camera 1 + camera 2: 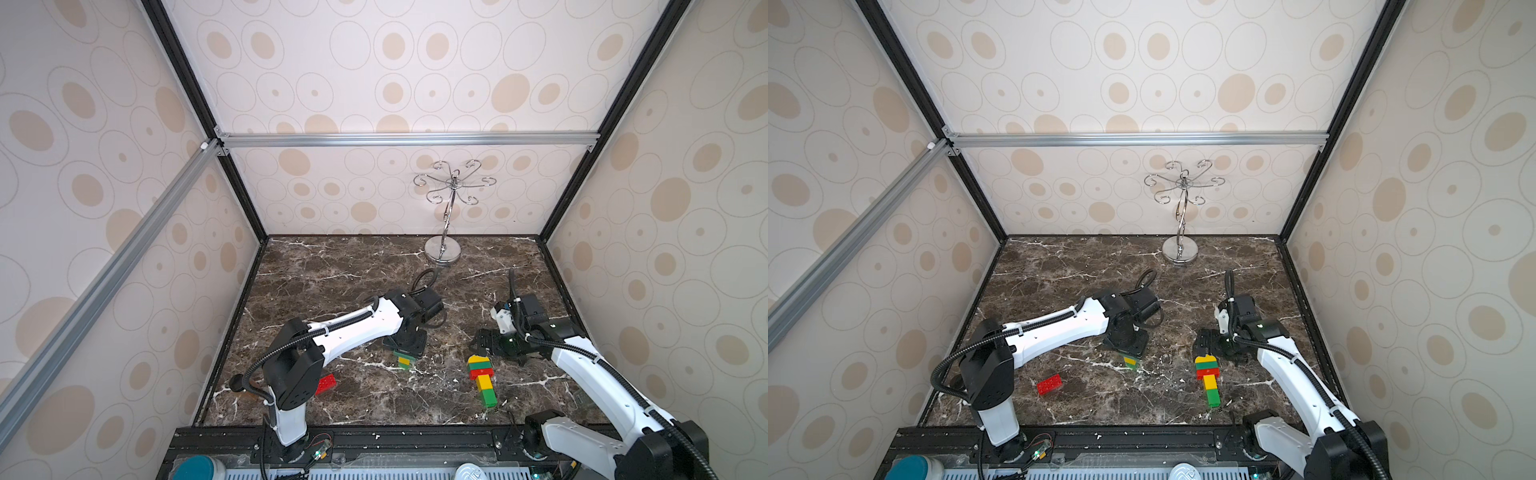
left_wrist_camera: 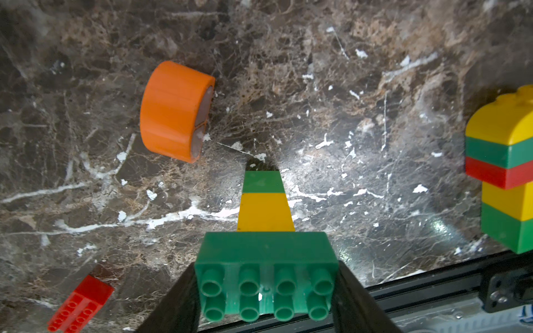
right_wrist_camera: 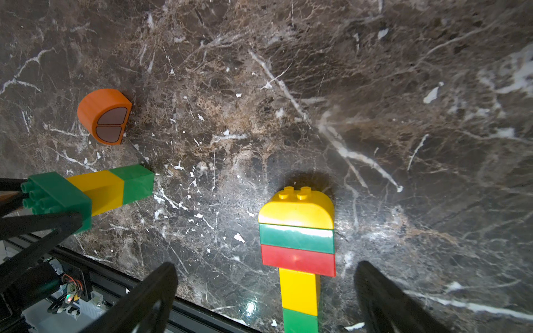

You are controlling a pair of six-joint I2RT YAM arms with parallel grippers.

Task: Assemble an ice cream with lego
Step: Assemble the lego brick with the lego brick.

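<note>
Two stacks. I clamp green-yellow-green stack [image 2: 265, 210] in L gripper [image 2: 265, 288]; R gripper [image 3: 265, 266] gapes over finished cone [image 3: 297, 236]. Next, prob.: orange dome [image 2: 173, 109] near L tips.

Here's the dark brown marble-patterned table [image 2: 346, 86], veined white. An orange domed plastic piece [image 2: 173, 109], a red studded oblong brick [image 2: 80, 302]. The dome-topped brick stack [image 3: 297, 236] runs yellow, green, red, yellow, green; the broad-topped brick stack [image 2: 265, 207] runs green, yellow, green.

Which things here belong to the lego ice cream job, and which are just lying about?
Part of the job:
- green-yellow-green stack, gripped between the left fingers
- yellow-domed stack, lying flat
- orange dome piece
- loose red brick

Just lying about:
- silver hooked stand, at the back of the table
</note>
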